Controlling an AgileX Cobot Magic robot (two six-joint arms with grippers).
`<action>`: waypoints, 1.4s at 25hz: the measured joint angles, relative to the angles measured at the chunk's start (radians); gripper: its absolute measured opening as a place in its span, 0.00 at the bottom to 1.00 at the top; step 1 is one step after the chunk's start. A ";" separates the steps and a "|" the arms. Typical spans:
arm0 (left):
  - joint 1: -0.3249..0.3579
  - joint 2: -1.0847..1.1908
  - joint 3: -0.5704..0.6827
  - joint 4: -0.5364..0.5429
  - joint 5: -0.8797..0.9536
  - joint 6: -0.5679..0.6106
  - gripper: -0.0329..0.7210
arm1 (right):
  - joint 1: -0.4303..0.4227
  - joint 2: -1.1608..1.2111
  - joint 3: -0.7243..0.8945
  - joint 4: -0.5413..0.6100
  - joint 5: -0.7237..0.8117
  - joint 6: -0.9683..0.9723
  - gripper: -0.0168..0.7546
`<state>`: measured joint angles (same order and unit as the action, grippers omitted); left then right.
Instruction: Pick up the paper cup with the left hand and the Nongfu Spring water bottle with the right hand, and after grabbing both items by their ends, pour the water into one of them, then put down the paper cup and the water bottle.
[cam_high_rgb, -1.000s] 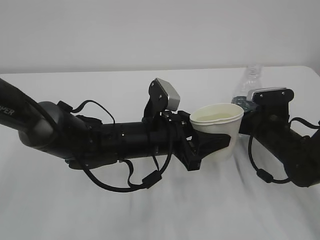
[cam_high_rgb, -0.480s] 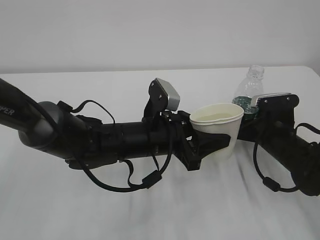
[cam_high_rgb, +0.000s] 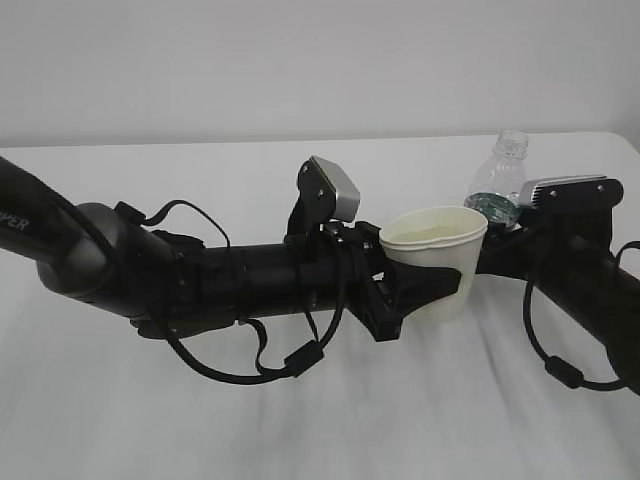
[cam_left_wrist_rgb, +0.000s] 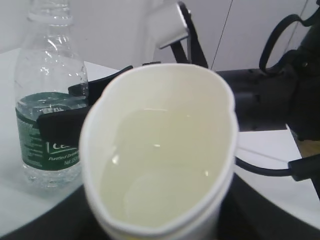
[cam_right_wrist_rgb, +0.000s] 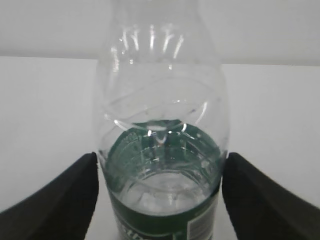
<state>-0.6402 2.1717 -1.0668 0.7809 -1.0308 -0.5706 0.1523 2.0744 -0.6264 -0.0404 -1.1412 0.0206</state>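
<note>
White counter (cam_high_rgb: 300, 420) under both arms. Water already sits in the paper cup (cam_high_rgb: 436, 252), gripped by the left pincer (cam_high_rgb: 425, 290) — pouring looks done. At its 2 o'clock the Nongfu Spring water bottle (cam_high_rgb: 497, 188) stands between the right pincer's (cam_right_wrist_rgb: 160, 195) parted jaws — released, I judge. Cup base hidden; setting-down unconfirmed.

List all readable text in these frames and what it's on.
"PER": white letters on the left hand, on its arm at the exterior view's left edge, cut off by the frame.
"Purified": small white print on the Nongfu Spring water bottle label; the larger lettering above and the rest are too blurred.
Paper cup: no print visible.
</note>
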 joint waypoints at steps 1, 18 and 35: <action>0.000 0.000 0.000 -0.001 0.000 0.000 0.55 | 0.000 -0.009 0.013 0.000 0.000 0.000 0.78; 0.016 0.000 0.000 -0.053 0.000 0.000 0.55 | 0.000 -0.204 0.210 0.040 0.000 -0.004 0.78; 0.145 0.000 0.000 -0.003 0.000 0.000 0.55 | 0.000 -0.221 0.271 0.032 0.000 -0.004 0.78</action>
<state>-0.4954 2.1717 -1.0668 0.7783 -1.0308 -0.5706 0.1523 1.8531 -0.3555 -0.0083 -1.1412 0.0167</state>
